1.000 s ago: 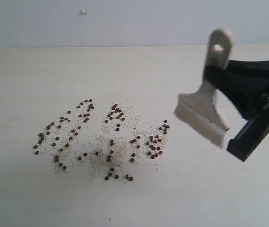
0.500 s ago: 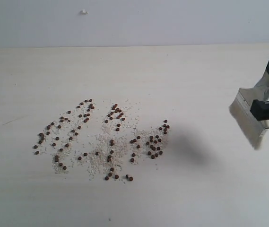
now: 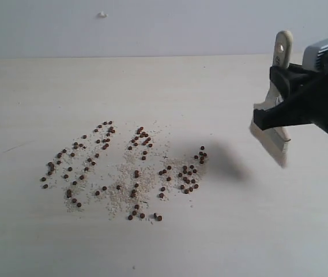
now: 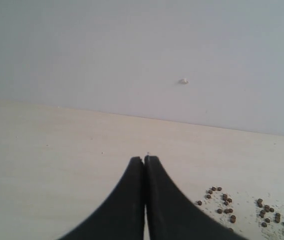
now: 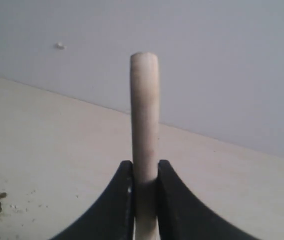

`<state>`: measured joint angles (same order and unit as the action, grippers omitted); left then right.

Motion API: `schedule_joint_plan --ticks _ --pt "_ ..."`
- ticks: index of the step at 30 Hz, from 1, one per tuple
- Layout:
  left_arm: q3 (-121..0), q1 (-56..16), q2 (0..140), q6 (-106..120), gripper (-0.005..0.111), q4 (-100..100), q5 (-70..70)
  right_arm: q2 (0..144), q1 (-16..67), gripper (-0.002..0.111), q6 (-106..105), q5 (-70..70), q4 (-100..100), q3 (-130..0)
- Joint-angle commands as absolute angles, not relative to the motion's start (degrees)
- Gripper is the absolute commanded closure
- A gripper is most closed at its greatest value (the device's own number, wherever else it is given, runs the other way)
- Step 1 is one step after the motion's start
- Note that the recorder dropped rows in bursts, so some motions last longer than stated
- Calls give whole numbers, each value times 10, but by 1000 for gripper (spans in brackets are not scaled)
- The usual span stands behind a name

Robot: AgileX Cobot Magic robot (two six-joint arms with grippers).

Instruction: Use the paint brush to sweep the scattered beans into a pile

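The beans (image 3: 123, 167) lie scattered in loose clusters with white grains over the pale table, left of centre in the exterior view. No gathered pile shows. The paint brush (image 3: 271, 135) hangs in the air to the right of them, bristles down, clear of the table, its handle (image 3: 282, 47) pointing up. My right gripper (image 3: 280, 107) is shut on the handle (image 5: 144, 120), which stands between both jaws (image 5: 144, 167). My left gripper (image 4: 144, 161) is shut with nothing in it, well above the table, a few beans (image 4: 226, 202) beside it. The exterior view does not show it.
The pale table (image 3: 221, 231) ends at a grey wall (image 3: 152, 29) that carries a small white speck (image 3: 102, 14). The brush casts a shadow (image 3: 228, 164) just right of the beans.
The brush swung out to the right edge of the exterior view, then came back left and now stands more upright. The beans have not moved.
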<state>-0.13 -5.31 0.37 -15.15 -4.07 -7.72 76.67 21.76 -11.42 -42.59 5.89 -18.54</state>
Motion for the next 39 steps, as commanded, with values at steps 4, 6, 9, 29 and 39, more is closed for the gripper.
schedule_joint_plan --ticks 4,6,9,29,39 --pt "0 -51 0 -151 107 -38 -77 811 265 108 -224 -426 265 -225" --pt "0 -51 0 -151 107 -38 -77 836 311 108 -293 -463 358 -233" --pt "0 -51 0 -151 107 -38 -77 881 384 108 -338 -533 444 -247" --pt "0 -51 0 -151 107 -38 -77 1092 557 108 -343 -556 621 -467" --pt "0 -51 0 -151 107 -38 -77 1149 583 108 -406 -517 647 -615"
